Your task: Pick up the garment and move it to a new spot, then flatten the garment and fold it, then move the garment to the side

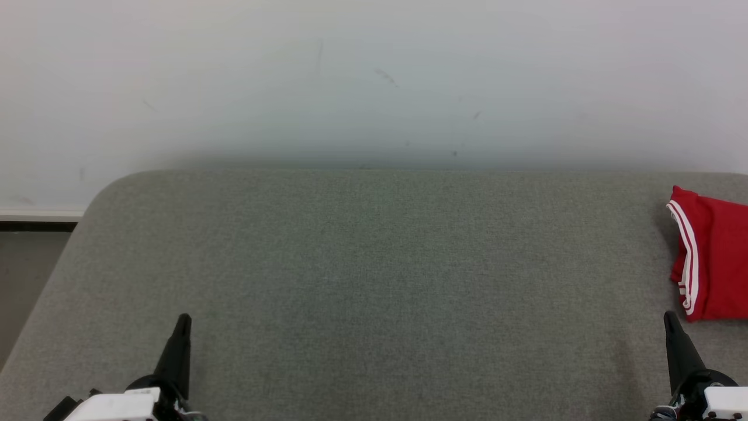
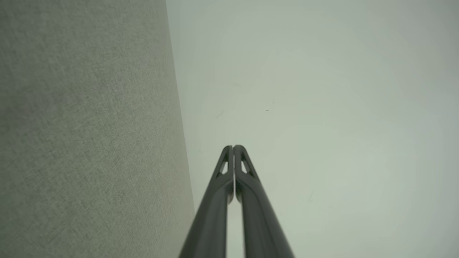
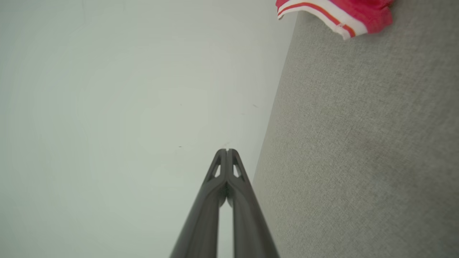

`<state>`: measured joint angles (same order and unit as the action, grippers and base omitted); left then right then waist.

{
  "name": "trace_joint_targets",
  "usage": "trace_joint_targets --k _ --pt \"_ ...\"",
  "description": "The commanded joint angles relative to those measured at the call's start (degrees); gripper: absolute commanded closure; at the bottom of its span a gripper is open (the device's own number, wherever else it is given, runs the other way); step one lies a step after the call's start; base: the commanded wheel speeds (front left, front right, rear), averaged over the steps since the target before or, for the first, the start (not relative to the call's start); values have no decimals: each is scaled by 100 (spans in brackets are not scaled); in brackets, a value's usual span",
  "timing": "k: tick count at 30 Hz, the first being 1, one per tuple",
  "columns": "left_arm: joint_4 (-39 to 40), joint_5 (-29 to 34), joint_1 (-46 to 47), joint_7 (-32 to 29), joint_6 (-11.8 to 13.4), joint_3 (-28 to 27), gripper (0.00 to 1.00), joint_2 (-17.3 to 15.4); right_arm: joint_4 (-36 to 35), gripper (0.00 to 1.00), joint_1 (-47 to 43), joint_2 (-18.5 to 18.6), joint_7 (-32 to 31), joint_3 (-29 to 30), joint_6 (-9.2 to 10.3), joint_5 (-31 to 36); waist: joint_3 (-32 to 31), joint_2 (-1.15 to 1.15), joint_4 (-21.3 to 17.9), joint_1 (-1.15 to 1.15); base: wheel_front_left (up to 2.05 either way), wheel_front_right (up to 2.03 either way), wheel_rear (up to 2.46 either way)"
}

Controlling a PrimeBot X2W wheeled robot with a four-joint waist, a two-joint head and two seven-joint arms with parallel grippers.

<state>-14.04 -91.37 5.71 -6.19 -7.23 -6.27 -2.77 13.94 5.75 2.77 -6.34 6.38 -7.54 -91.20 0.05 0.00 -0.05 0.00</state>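
Note:
A red garment [image 1: 716, 260] with white stripes along its edge lies folded at the far right of the grey fabric table [image 1: 374, 280], partly cut off by the head view's edge. Its striped hem [image 3: 333, 14] shows at the top of the right wrist view. My right gripper [image 1: 669, 318] stands shut and empty just in front of the garment's near left corner, apart from it. Low on the left, my left gripper [image 1: 184, 320] is shut with nothing in it. In both wrist views the fingertips meet: left gripper [image 2: 233, 147], right gripper [image 3: 226, 150].
A pale wall [image 1: 374, 82] rises behind the table's far edge. The table's rounded far-left corner [image 1: 108, 187] drops off to a dark floor strip [image 1: 29, 280] at the left.

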Motion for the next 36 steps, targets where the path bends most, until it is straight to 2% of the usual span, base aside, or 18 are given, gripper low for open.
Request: trace_joint_targets --k 1,36 --pt "-6 -141 93 -43 -46 -31 100 -39 18 100 92 19 -31 32 10 -130 9 0 4 0 0 0 0" --pt "-6 -137 90 -51 -39 -38 100 -31 18 100 93 19 -39 30 10 -126 13 0 5 0 0 0 0"
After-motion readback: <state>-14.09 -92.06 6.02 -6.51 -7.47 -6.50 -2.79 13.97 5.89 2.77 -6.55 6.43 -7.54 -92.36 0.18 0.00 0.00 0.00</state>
